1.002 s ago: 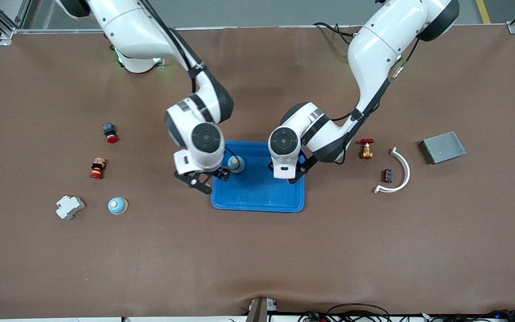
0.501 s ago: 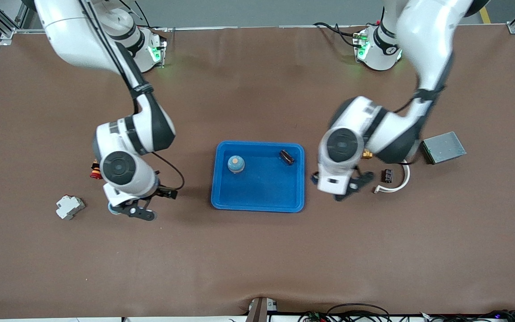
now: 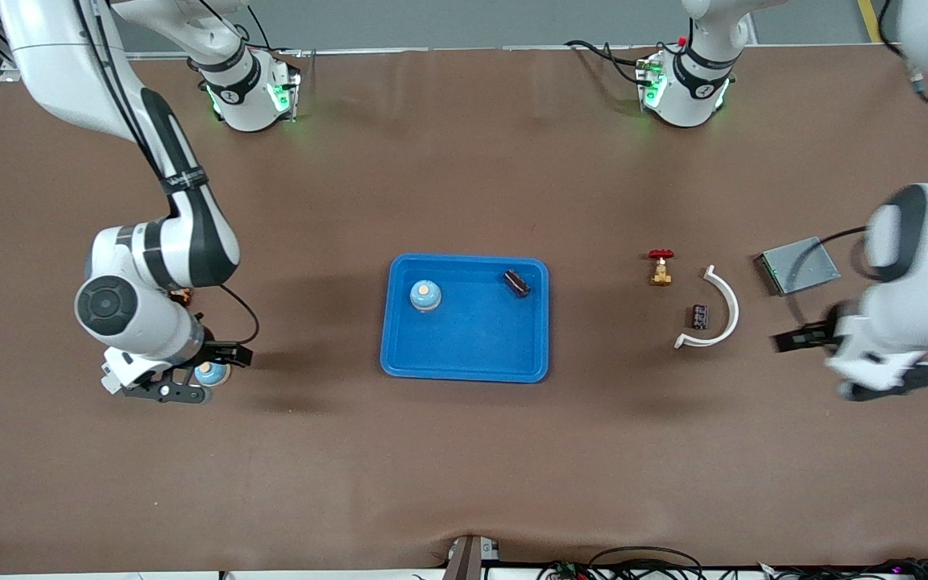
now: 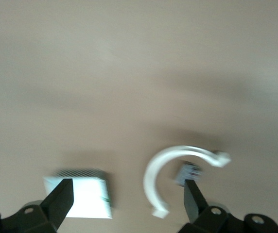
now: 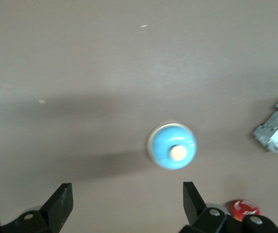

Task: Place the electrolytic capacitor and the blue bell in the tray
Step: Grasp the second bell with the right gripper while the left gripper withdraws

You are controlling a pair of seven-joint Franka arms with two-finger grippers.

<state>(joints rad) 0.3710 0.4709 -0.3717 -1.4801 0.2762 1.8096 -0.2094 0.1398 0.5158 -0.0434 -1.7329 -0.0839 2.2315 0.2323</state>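
Nearest the front camera, both grippers are empty with fingers apart — the right gripper (image 3: 159,385) over a second blue bell (image 5: 172,146) toward the right arm's end, the left gripper (image 3: 863,366) over bare table toward the left arm's end. Farther back, the tray (image 3: 464,358) holds a blue bell (image 3: 425,296) and an electrolytic capacitor (image 3: 516,283) — placement appears complete. A small dark block lies outside, inside a white curved clip (image 3: 716,310).

White arms (image 3: 150,258), black joints (bases apparently green-lit), black fingers (image 5: 56,206)

left arm (image 3: 915,282) motion-blurred, white breaker (image 3: 113,374) mostly hidden
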